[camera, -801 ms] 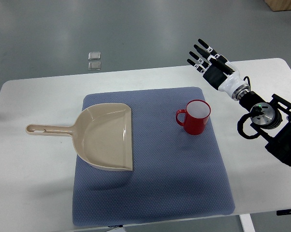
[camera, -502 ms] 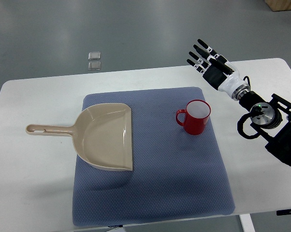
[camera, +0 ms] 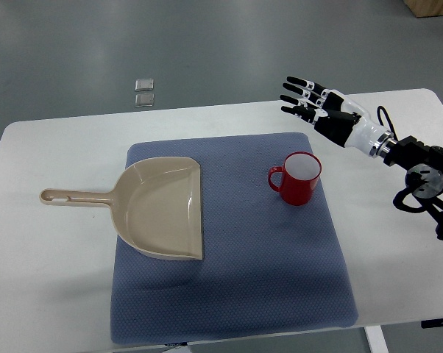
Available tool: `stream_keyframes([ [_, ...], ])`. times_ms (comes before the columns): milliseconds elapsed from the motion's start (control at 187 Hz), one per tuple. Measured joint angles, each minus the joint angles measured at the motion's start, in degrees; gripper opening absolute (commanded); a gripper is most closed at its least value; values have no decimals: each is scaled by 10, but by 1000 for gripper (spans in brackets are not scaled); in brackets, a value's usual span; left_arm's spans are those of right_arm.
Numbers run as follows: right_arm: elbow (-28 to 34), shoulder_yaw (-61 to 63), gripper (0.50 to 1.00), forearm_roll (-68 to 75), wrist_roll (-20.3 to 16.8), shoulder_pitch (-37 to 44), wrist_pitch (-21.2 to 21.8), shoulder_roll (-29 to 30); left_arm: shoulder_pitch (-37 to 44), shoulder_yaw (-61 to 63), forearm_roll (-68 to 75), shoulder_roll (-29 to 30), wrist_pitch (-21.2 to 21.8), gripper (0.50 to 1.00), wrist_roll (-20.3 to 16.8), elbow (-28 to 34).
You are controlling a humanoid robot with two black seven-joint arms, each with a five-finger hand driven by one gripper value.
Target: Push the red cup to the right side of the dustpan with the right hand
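The right hand (camera: 319,107) hovers with fingers spread and empty, above and behind the red cup (camera: 298,178). The beige dustpan (camera: 162,207) lies to the left on the blue mat (camera: 266,287), the cup well apart on its right. Lowering the palm beside the cup's right wall should nudge it leftward without tipping.

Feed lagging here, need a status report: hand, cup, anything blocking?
Right hand open, above table behind red cup, no contact. Cup upright on mat, apart from dustpan. Path between clear.
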Motion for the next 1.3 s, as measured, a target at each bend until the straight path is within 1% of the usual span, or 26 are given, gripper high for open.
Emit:
stream_keyframes([
  [134,0,-1,936,-116,70,-15,2,-35,1,0,0,0,0,1000,1,0],
  [262,1,-3,936,-220,138,-30,2,-50,1,0,0,0,0,1000,1,-1],
  [320,2,-6,936,-259,165,-36,2,-51,0,0,0,0,0,1000,1,-1],
  [395,2,-8,936,-299,187,-44,2,-49,1,0,0,0,0,1000,1,-1],
  [539,6,-11,936,-352,196,-58,2,-41,1,0,0,0,-1,1000,1,-1],
  [716,7,-11,936,-371,196,-67,1,-38,1,0,0,0,-1,1000,1,-1],
  [1009,-2,-35,936,-377,196,-69,-59,-18,1,0,0,0,0,1000,1,-1],
  [1298,-28,-36,936,-373,196,-69,-84,11,0,0,0,0,0,1000,1,-1],
])
